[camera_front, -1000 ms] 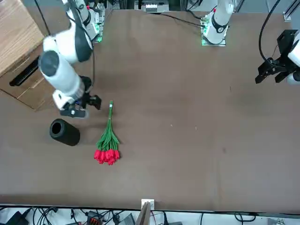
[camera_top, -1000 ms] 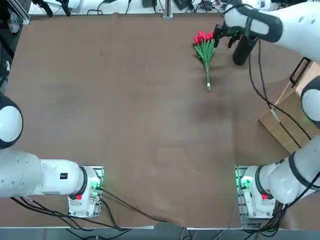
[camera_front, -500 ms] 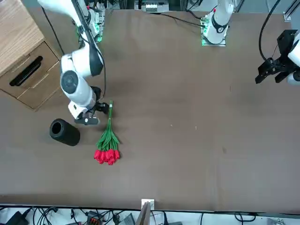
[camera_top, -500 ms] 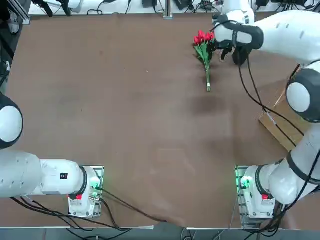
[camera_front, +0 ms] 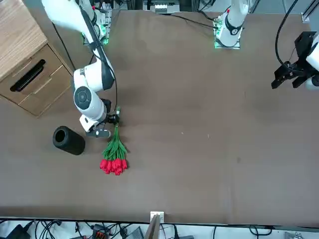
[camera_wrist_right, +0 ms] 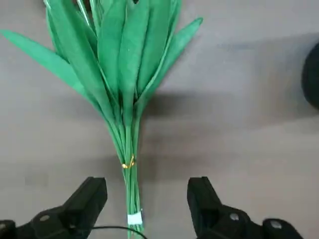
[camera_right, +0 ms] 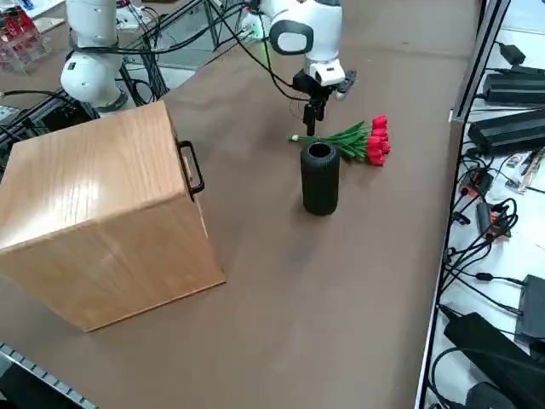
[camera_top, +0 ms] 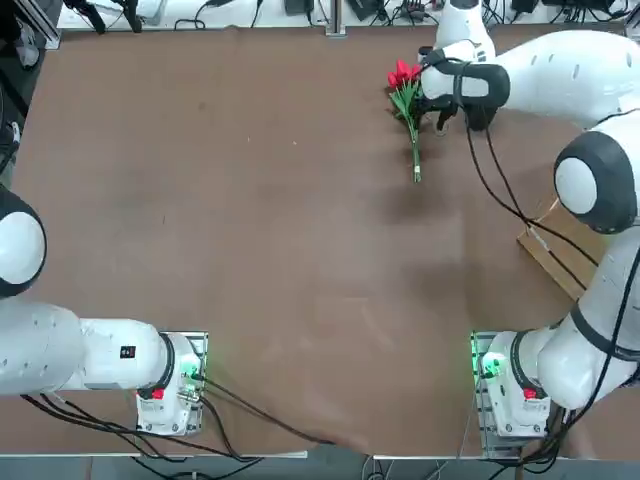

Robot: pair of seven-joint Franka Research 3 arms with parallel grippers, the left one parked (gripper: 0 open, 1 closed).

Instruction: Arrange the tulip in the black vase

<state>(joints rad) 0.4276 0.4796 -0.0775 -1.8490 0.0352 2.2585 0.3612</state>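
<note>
right pincer (camera_wrist_right: 147, 203) hovering over the stem end of the tulip (camera_wrist_right: 130, 119), fingers spread wide, one each side of the stems, holding nothing. tulip lying flat on the counter (camera_top: 250, 220), at the far right of the scene, red blooms pointing to the far edge, stems bound with a gold tie and a white band. black vase (camera_right: 320, 179) standing upright near the bunch, to its right. wooden box with black handle (camera_right: 111, 213) sitting at the right side.

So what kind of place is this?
It looks like a robot lab or workshop, probably. You can see a big white robot arm over a brown table, and lots of black wires and plugs along the table's edge.
</note>
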